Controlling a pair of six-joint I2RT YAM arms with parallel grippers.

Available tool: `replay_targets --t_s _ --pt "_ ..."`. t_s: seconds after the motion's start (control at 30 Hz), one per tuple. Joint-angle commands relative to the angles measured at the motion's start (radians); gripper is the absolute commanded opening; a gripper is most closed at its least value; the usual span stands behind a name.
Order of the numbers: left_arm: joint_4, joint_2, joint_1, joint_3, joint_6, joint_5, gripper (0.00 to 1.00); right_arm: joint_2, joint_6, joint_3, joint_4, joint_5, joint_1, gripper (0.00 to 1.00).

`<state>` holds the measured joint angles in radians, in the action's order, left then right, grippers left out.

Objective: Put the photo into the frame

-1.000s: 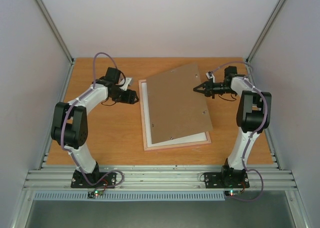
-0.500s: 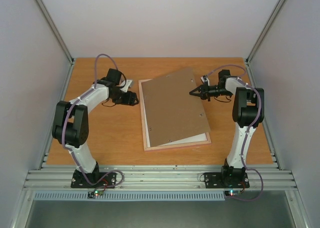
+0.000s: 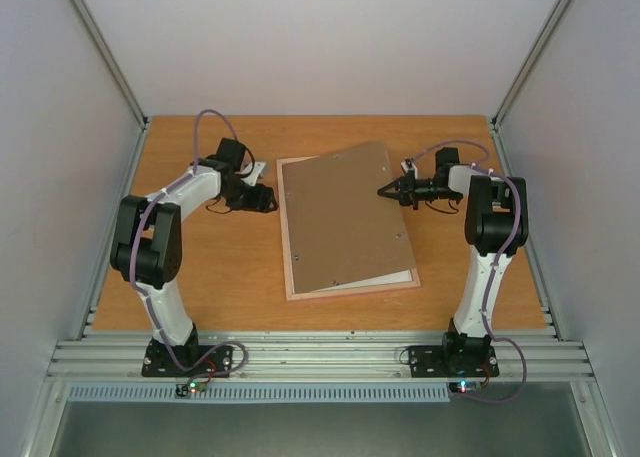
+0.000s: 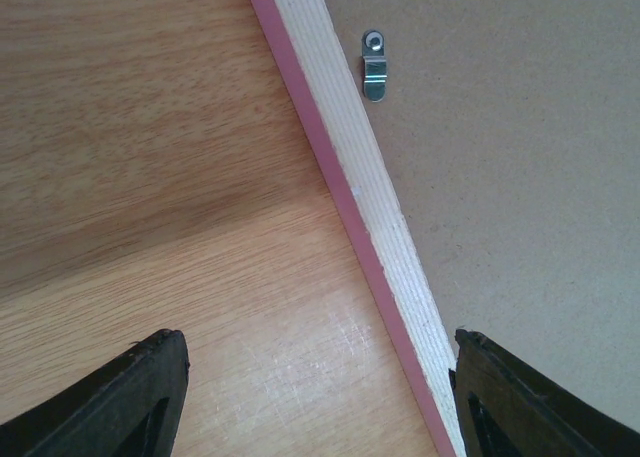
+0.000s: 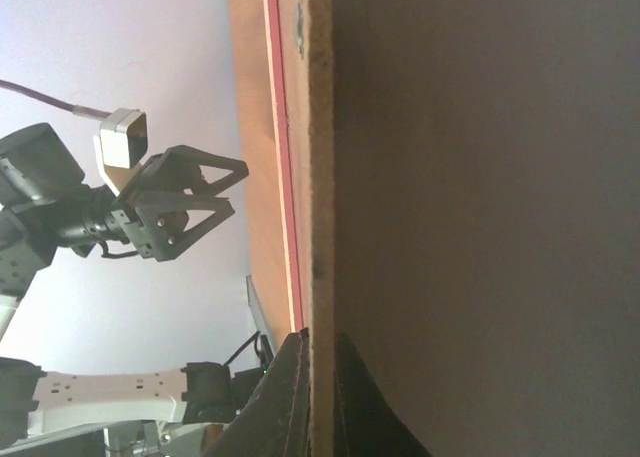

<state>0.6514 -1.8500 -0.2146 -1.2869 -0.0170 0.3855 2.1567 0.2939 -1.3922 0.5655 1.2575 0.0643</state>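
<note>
1. The frame (image 3: 340, 293) is lying flat, its rim passing between the wide-open, empty fingers of the left gripper (image 4: 318, 342).
2. The backing board (image 3: 345, 222) is sitting skewed on the frame, with the right gripper (image 5: 320, 342) pinching its edge. If the pinch slips, the board risks jamming crooked.
3. The photo is showing only as a white strip at the frame's lower edge. The left wrist view is revealing the metal tab (image 4: 373, 65) ahead of the fingers.

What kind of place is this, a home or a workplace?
Most likely a robotics lab cell: a wooden table boxed in by plain white walls, with left arm and right arm bolted to an aluminium rail.
</note>
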Motion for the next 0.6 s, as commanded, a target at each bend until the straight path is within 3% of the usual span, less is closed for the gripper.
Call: replay_targets --t_s 0.0,0.23,0.37,0.57 --pt "0.0 -0.015 0.005 -0.033 0.013 -0.011 0.73 -0.06 -0.027 0.026 -0.003 -0.072 -0.011 0.06" --pt "-0.002 -0.025 0.007 -0.041 0.011 -0.021 0.73 -0.098 0.076 -0.053 0.17 -0.207 -0.013 0.58" --pt "0.001 -0.024 0.015 -0.046 0.012 -0.023 0.73 -0.151 0.163 -0.081 0.275 -0.3 -0.013 0.71" --pt "-0.013 -0.016 0.023 -0.029 0.014 -0.03 0.73 -0.152 0.269 -0.101 0.388 -0.397 -0.012 0.72"
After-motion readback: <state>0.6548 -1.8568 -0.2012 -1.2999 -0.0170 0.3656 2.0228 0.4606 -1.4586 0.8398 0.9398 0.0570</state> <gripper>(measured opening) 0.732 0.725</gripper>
